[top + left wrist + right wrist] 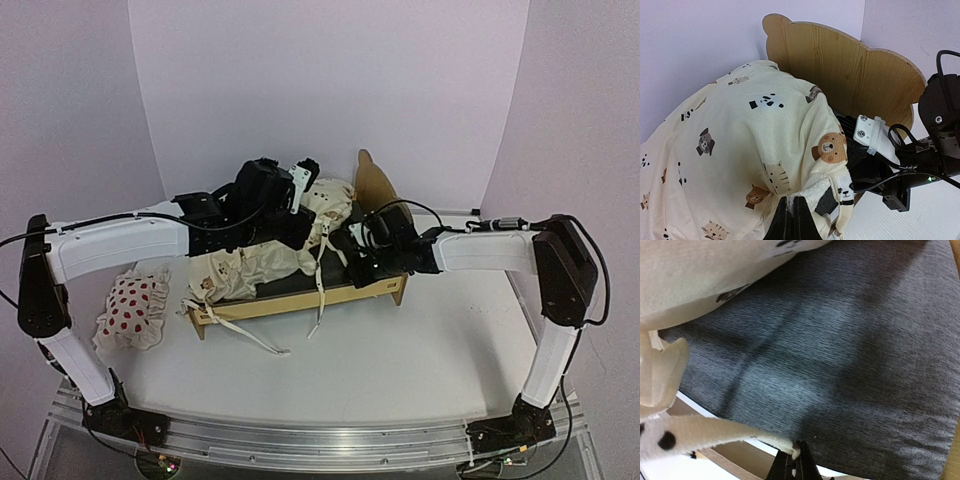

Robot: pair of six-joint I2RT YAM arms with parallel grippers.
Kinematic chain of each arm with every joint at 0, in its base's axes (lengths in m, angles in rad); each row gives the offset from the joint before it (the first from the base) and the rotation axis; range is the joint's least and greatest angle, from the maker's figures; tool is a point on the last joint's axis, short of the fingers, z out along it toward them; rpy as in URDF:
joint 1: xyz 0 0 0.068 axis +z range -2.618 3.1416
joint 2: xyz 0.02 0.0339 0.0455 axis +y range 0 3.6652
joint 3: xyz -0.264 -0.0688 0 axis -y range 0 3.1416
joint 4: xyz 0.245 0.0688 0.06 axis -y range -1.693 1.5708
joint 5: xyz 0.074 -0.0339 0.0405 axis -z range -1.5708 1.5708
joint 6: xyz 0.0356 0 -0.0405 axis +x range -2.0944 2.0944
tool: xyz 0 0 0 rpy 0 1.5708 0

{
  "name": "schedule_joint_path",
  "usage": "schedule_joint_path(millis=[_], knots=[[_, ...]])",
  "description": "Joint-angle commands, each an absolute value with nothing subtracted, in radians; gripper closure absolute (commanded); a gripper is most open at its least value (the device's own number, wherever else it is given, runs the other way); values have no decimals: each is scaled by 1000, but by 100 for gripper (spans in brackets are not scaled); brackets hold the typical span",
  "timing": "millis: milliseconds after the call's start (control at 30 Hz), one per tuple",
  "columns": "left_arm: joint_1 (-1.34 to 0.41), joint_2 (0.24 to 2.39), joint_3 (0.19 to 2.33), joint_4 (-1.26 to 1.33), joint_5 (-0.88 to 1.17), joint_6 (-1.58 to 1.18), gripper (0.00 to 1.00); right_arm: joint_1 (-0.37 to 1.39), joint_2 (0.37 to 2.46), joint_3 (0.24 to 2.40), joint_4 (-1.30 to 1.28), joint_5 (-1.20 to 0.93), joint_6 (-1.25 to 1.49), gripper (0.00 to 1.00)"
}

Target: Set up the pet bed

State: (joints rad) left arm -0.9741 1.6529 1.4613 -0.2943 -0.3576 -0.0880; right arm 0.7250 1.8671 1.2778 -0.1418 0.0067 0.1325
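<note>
**Cushion pinched by both claws over the bed**

The bed (300,300) is seen in the middle of the table (400,370), standing on its legs. Its long side is turned towards the arm bases and its headboard (850,65) is at the far right end. The bear-ear outline of the headboard is shown upright in the left wrist view.

A cream cushion (255,268) printed with animal faces is draped across the bed. It is bunched up rather than laid flat, so that part of the grey base (840,365) is left uncovered. The end of the cushion nearest the headboard is raised into a hump. Loose ties of the cushion are hung over the near rail (330,296), and one is trailed onto the table.

The left claw (792,217) is pressed together on a fold of the cushion's edge, with the fabric gathered at its tips. The right claw (791,465) is held low over the base near the rail. Its fingers are closed on the end of a white strap (715,432) of the cushion, and that strap is stretched off to the left in the right wrist view.

A white pillow (130,308) with red spots is seen lying on the table just beside the foot end of the bed, on the left arm's side. It is touched by neither claw.
</note>
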Motion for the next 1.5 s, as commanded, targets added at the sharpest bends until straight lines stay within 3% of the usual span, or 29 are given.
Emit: schedule_joint_path(millis=[0,267,367,667,833,1000,1467], knots=[[-968,1684,1533,-270,-324,-111,100,727,1868,1284,-197,86,125,79],[-969,1748,1568,-266,-295,-112,100,727,1799,1276,-278,68,137,48],[-969,1779,1595,-270,-291,-114,100,727,1743,1262,-291,41,141,41],[-969,1816,1628,-279,-313,-111,100,727,1533,1005,-235,-41,72,43],[-969,1817,1640,-291,-311,-110,100,729,1497,773,56,-54,91,45],[-969,1816,1644,-303,-314,-107,100,741,1552,654,308,-9,98,46],[-969,1810,1640,-315,-309,-106,100,751,1809,610,757,189,100,40]])
